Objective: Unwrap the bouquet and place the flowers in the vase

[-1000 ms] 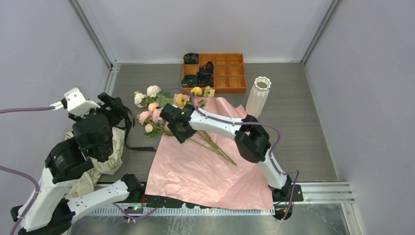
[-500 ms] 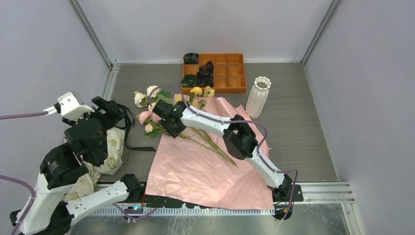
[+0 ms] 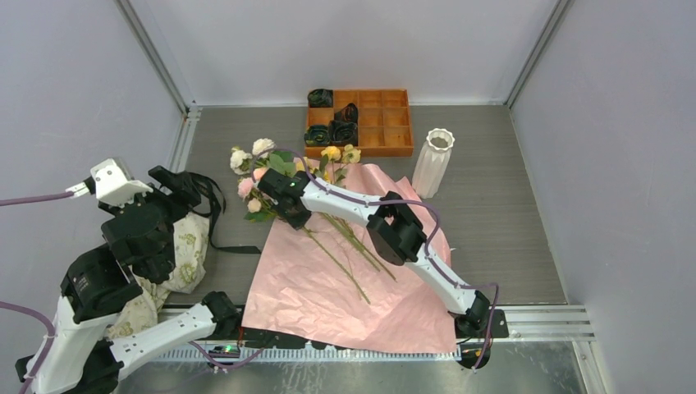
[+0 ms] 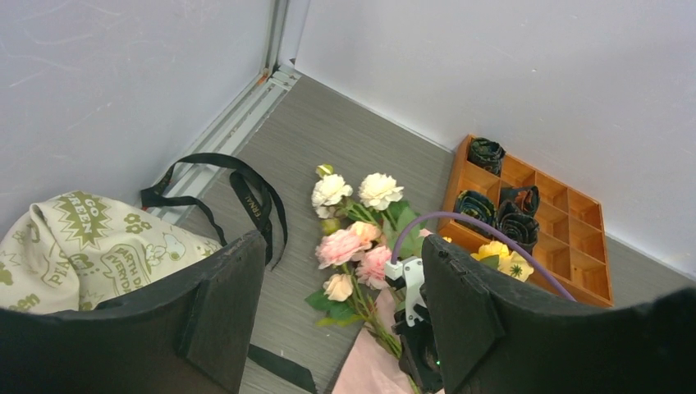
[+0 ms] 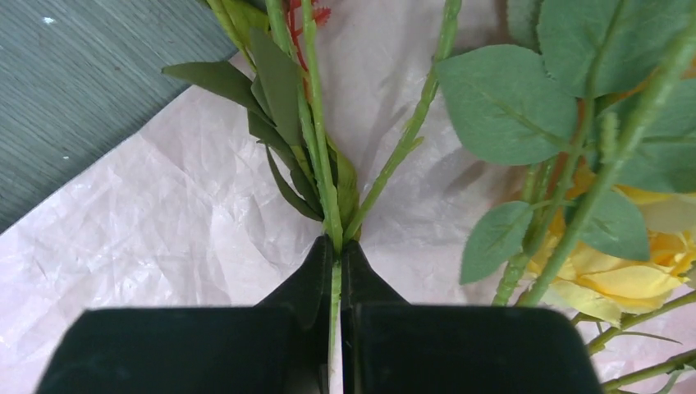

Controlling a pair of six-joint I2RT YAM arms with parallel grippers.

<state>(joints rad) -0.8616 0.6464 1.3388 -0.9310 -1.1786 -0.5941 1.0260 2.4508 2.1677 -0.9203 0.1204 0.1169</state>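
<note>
The bouquet lies unwrapped: the flowers [image 3: 271, 168], pink, white and yellow roses on green stems, rest across the top left corner of the flat pink paper [image 3: 345, 279]. My right gripper [image 3: 285, 203] is down among the stems. In the right wrist view the right gripper [image 5: 336, 246] is shut on one thin green stem [image 5: 318, 164], with a yellow bloom [image 5: 632, 279] beside it. My left gripper [image 3: 182, 187] hangs open above the left side. The left wrist view shows the left gripper [image 4: 341, 328] empty, well above the flowers [image 4: 353, 246]. The white ribbed vase [image 3: 432, 160] stands upright to the right of the paper.
An orange compartment tray [image 3: 386, 151] with dark rosettes sits at the back. A beige patterned cloth [image 3: 187, 246] and a black ribbon [image 3: 217, 213] lie at the left under my left arm. Walls close in on three sides.
My right gripper moved left and closed on a stem. The flowers shifted, some blooms slightly farther back and some stem ends swung toward the near edge. The left arm drifted slightly left.
</note>
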